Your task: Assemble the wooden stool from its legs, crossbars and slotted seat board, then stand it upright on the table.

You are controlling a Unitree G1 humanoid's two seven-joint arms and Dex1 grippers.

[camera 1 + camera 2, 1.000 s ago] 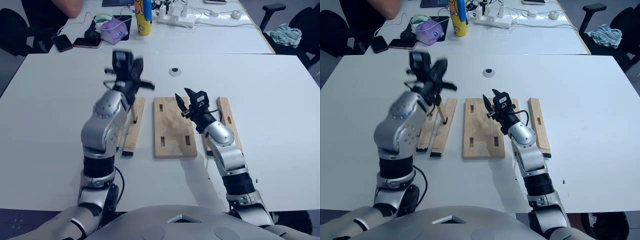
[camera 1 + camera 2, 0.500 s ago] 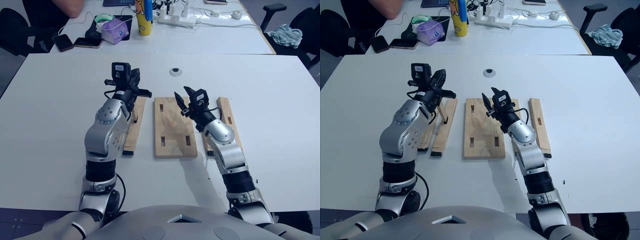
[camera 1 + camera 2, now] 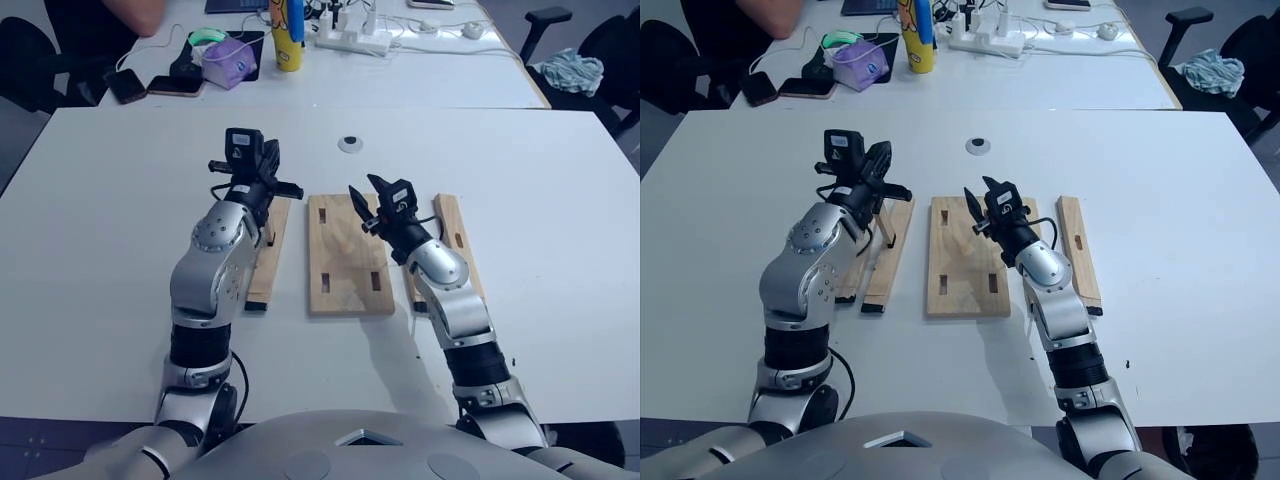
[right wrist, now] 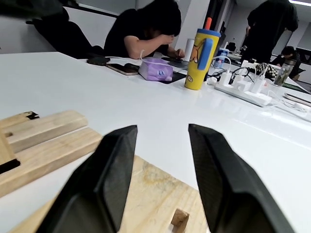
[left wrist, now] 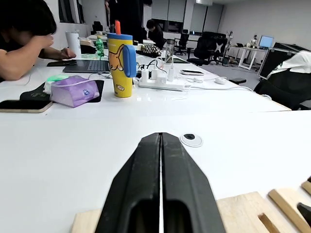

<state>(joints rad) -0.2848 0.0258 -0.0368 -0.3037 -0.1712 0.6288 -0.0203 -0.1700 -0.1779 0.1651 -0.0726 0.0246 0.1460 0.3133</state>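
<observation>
Nothing slotted together yet, easy to fumble
Left gripper fingers pressed shut on nothing, over the left legs; right gripper fingers partly open above the seat board, flat mid-surface; going in shut could just shove pieces askew.

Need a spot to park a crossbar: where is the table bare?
Bare table left of the left leg pieces, right of the right leg piece, and along the near edge. Crowded between them, around the seat board.
</observation>
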